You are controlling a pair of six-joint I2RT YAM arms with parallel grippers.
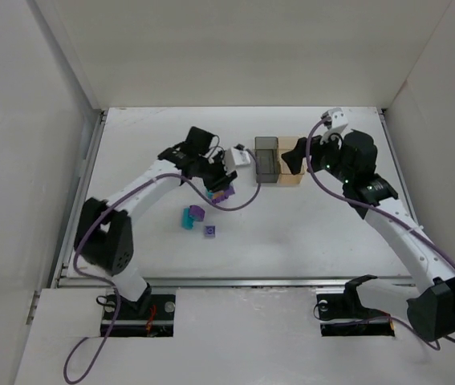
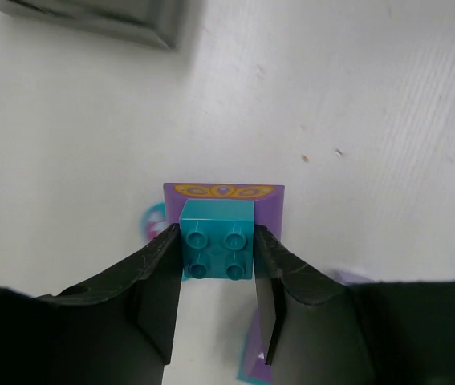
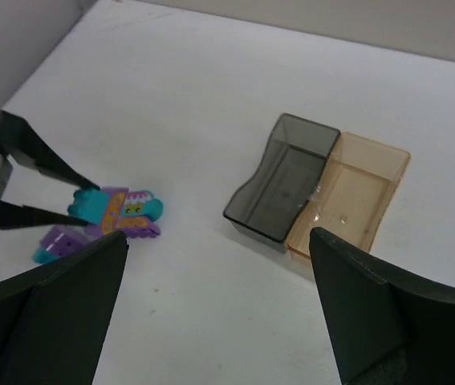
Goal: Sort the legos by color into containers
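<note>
Barely started, judging by the boxes: nothing inside the grey container (image 3: 253, 223) or the tan container (image 3: 376, 143), paired near the far edge of the tabletop (image 1: 307, 233), right of centre. Pinching a teal brick (image 2: 215, 220) in the left gripper (image 2: 217, 257) jaws, just left of the boxes, a purple piece (image 2: 271, 208) stuck behind it. Holding the right gripper (image 3: 219, 241) jaws spread wide and empty above the pair. Yet to sort: that clump, plus a teal-and-purple cluster (image 1: 192, 215) and a small purple brick (image 1: 209, 231) nearer the near-left corner.

White table (image 1: 307, 233), white walls (image 1: 18, 160) around it, metal rail (image 1: 235, 281) along near edge
</note>
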